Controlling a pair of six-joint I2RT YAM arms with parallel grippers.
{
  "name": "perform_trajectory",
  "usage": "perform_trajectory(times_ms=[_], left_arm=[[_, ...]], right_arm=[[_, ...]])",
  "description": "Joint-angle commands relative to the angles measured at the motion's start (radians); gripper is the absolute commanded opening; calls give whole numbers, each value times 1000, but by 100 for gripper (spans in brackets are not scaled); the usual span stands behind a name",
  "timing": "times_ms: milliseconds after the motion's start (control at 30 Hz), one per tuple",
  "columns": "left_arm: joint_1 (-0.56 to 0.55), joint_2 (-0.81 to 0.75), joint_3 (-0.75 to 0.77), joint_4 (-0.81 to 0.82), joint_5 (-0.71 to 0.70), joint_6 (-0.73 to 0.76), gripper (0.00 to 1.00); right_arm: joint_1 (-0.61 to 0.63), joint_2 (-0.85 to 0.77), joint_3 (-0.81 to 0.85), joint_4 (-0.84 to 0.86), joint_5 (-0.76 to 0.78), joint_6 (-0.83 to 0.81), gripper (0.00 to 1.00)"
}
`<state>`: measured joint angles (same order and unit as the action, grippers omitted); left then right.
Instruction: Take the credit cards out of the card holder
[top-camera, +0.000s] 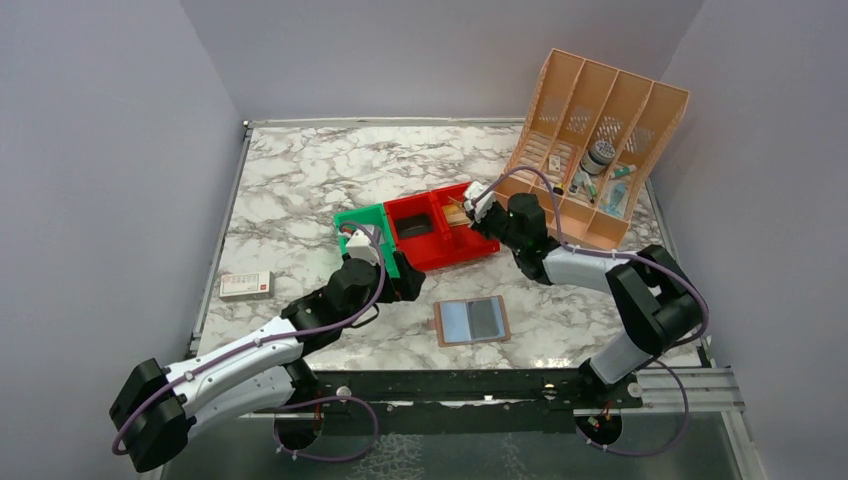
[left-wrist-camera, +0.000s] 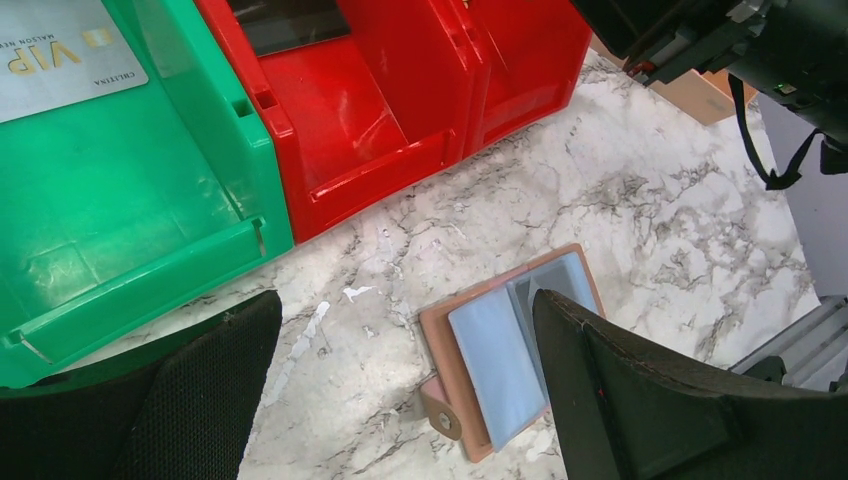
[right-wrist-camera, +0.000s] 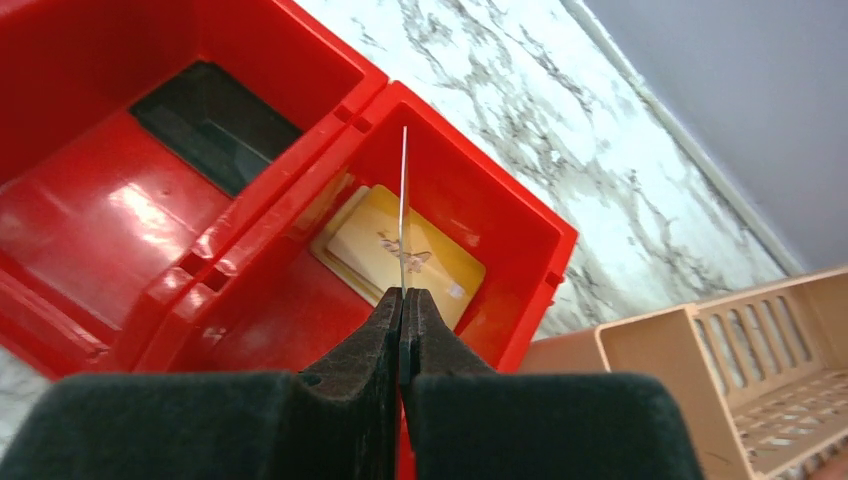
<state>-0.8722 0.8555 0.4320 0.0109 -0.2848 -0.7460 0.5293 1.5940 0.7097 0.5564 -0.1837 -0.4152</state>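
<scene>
Your right gripper (right-wrist-camera: 403, 297) is pinched shut on a thin card (right-wrist-camera: 404, 200), seen edge-on and held upright over the second red bin (right-wrist-camera: 490, 200); in that bin lies a yellow-gold card (right-wrist-camera: 365, 240). The first red bin (right-wrist-camera: 80, 60) beside it holds a dark card (right-wrist-camera: 215, 125); the green bin (left-wrist-camera: 150, 230) holds a silver card (left-wrist-camera: 60, 55) marked VIP. Your left gripper (left-wrist-camera: 405, 310) stands wide, holding nothing; near it the card holder (left-wrist-camera: 500, 350) lies open on the marble table (left-wrist-camera: 650, 220) — one panel pale, the other dark grey.
</scene>
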Motion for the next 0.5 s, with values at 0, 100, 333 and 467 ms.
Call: perform_trajectory(times_ms=[0,100,333,467], left_arm=[[7,-13,34,-12,13,32,99],[10,-22,38,-26,15,41,99],[19,-8,57,-43,26,56,99],[23,1,70,-66,18,62,99]], right_arm=[[1,27,1,130,91,-111,1],[1,34,-8,159,90,-128,1],[1,90,42,120,58,-167,1],[1,106,63,110,56,-189,1]])
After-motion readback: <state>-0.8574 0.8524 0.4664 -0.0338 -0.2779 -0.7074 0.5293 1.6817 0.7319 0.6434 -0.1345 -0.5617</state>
